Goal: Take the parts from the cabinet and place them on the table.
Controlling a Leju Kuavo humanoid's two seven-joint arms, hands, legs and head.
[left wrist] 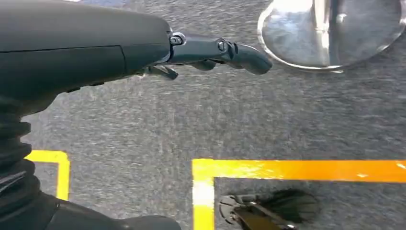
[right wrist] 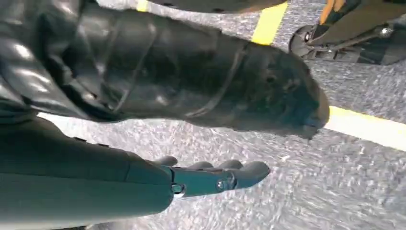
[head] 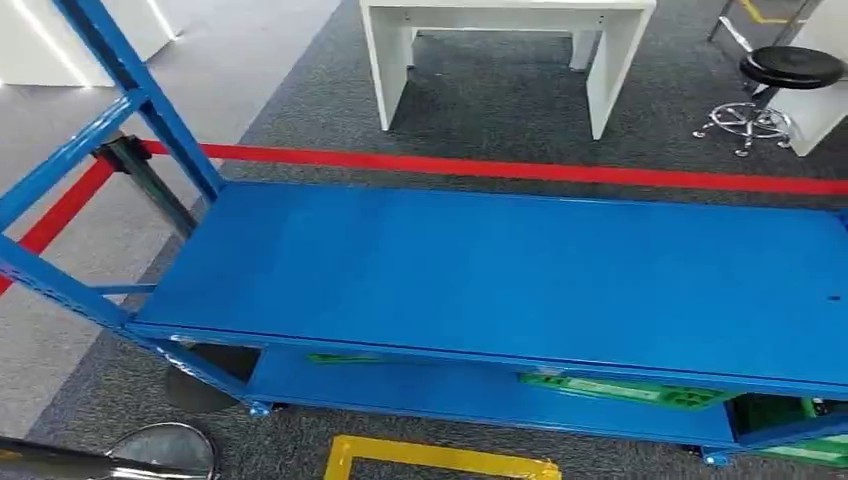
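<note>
A blue metal cabinet (head: 500, 270) stands in front of me in the head view, its wide top shelf bare. On the lower shelf lie flat green parts (head: 625, 388), another thin one (head: 345, 357) further left, and more green (head: 810, 450) at the far right. Beyond the cabinet a white table (head: 500, 40) stands on the grey carpet. My left hand (left wrist: 210, 52) hangs over the floor with its fingers stretched out and nothing in it. My right hand (right wrist: 215, 177) also hangs above the carpet, fingers extended, holding nothing.
A red tape line (head: 500, 167) runs across the floor behind the cabinet. A black stool (head: 780, 85) stands at the back right. Yellow floor marking (head: 430, 457) lies at my feet, and a shiny round metal base (head: 165, 450) sits at the lower left.
</note>
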